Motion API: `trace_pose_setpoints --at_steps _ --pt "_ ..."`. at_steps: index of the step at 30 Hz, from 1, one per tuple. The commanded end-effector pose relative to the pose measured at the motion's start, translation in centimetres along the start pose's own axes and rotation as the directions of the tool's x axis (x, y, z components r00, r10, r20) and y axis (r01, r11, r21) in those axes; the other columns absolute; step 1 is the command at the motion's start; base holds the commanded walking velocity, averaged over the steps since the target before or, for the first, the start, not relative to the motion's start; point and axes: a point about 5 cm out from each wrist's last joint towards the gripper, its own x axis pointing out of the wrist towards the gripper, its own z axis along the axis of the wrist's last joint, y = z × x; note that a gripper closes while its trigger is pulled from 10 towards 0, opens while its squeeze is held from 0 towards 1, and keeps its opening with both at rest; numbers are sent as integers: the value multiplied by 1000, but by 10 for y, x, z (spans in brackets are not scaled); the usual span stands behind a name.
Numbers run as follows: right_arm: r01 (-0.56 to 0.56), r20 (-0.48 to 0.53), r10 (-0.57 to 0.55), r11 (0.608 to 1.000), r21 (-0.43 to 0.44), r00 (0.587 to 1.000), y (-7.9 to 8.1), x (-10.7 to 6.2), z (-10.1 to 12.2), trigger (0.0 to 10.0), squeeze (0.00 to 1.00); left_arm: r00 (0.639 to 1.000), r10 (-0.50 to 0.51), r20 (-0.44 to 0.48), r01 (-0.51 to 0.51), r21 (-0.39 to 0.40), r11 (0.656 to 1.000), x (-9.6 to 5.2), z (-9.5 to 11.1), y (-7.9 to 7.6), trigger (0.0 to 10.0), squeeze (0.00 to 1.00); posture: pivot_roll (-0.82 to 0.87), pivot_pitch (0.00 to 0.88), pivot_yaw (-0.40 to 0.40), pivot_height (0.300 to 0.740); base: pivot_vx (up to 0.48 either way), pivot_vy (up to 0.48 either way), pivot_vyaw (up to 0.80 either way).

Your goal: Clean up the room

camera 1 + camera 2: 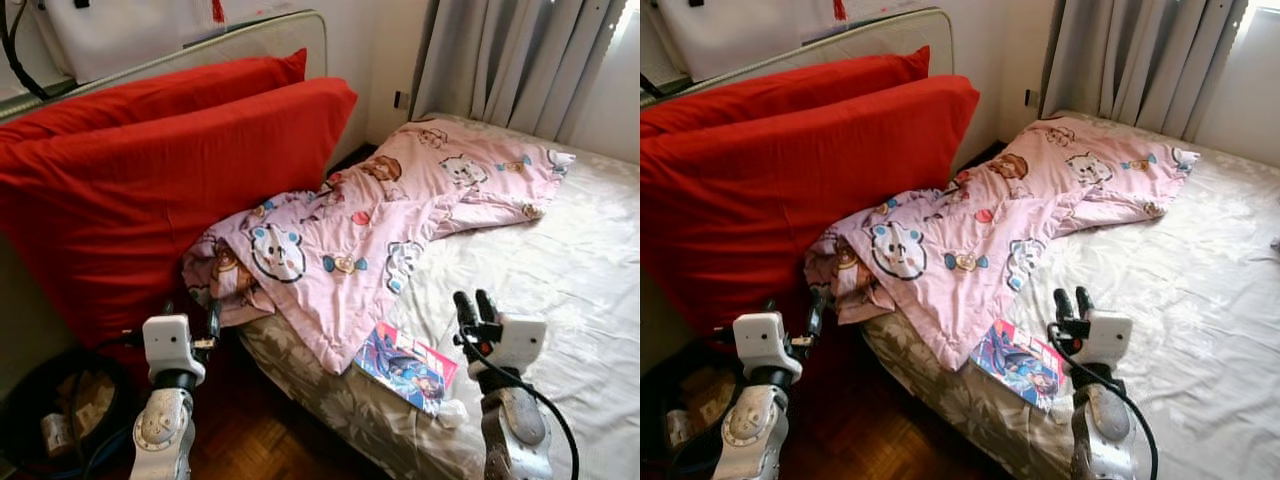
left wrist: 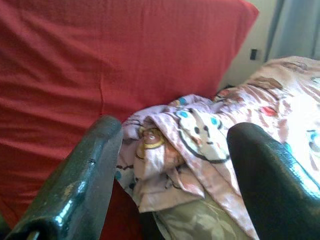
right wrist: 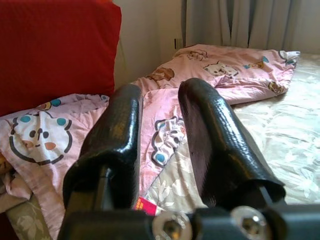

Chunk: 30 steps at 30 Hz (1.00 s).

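- A dark bin (image 1: 55, 405) holding cables and scraps is sitting on the wooden floor (image 1: 265, 435) at the near left, below the cushions.
- Two big red cushions (image 1: 150, 180) are leaning against a pale headboard (image 1: 265, 40) on the left, blocking that side of the bed.
- The left gripper (image 1: 190, 318) is hovering over the gap between cushions and mattress, its fingers (image 2: 75, 185) spread wide and holding nothing, pointing at the blanket's near bunched end.
- A pink cartoon-print blanket (image 1: 380, 220) is lying crumpled across the bed, running from the near left corner, where it is hanging over the edge, to the far right near the grey curtains (image 1: 510, 60).
- A colourful booklet (image 1: 405, 365) is lying at the mattress's near edge, touching the blanket's hem.
- The right gripper (image 1: 472, 305) is hovering just right of the booklet, above the pale sheet (image 1: 560, 280), fingers (image 3: 210, 135) slightly parted and empty.
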Motion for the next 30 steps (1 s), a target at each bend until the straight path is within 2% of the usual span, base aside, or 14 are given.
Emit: trace_pose_setpoints --at_steps 1,4,8,18,23,30 --pt "3 8 -3 1000 -2 1000 0 -1 5 10000 0 1000 -15 -21 15 -3 1000 -5 0 -2 10000 0 -114 22 27 740 0 0 0" --pt "10 -1 -10 1000 -8 1000 -2 -2 7 10000 0 999 -19 -33 19 -7 1000 -9 1 -3 10000 0 -114 18 24 740 0 0 0" --pt "12 -15 -12 1000 -18 1000 -3 4 11 10000 0 997 -51 -50 50 -16 999 -6 3 -5 10000 0 -111 11 22 740 0 0 0" --pt "1 -23 -2 1000 -30 1000 -1 2 14 10000 0 993 -94 -71 87 -87 992 4 5 -15 10000 0 -113 0 24 675 0 0 0" --pt "12 -7 -12 1000 -26 1000 -1 2 17 10000 0 992 -94 -79 85 -110 990 9 7 -14 10000 0 -121 0 28 675 0 0 0" --pt "25 -39 -25 1000 -16 999 0 5 15 10000 0 995 -89 -52 85 -79 993 13 16 -9 10000 0 -122 0 32 665 0 0 0"
